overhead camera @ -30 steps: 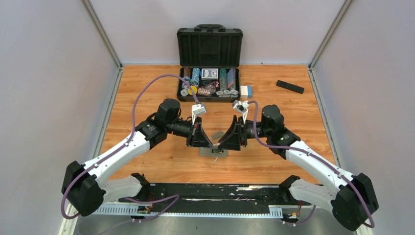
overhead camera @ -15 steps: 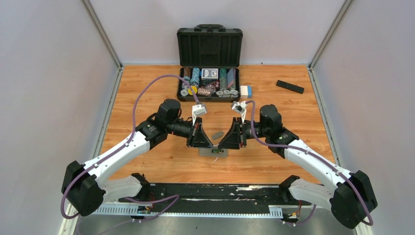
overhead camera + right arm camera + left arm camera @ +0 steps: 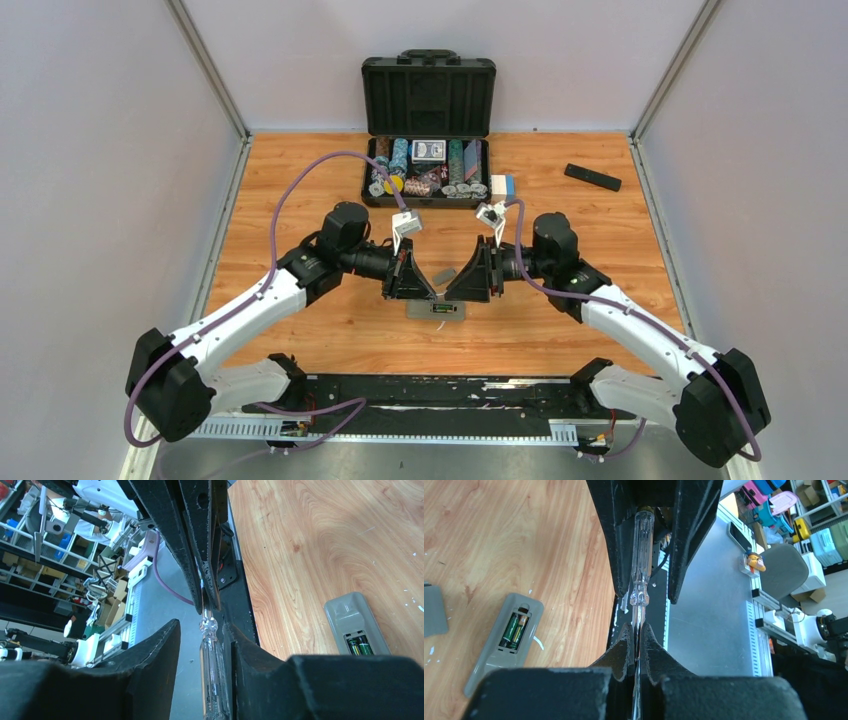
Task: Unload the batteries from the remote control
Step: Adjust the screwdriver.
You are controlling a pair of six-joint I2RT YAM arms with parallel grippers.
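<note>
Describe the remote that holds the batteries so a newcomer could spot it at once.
On the wooden table, look toward the near edge, just short of where the two arms meet. A grey remote lies there. Unlike the black remote at the far right, its compartment stands open on two batteries.

We've got a wooden worktop (image 3: 300,200) here. At the far edge there's an open black case (image 3: 428,95), with a small white-and-blue box (image 3: 503,185) just beside its right end. A black remote (image 3: 592,177) lies far right. Near the middle sits a grey remote (image 3: 436,310), back open, with its grey cover (image 3: 444,275) lying nearby, apart from it.
</note>
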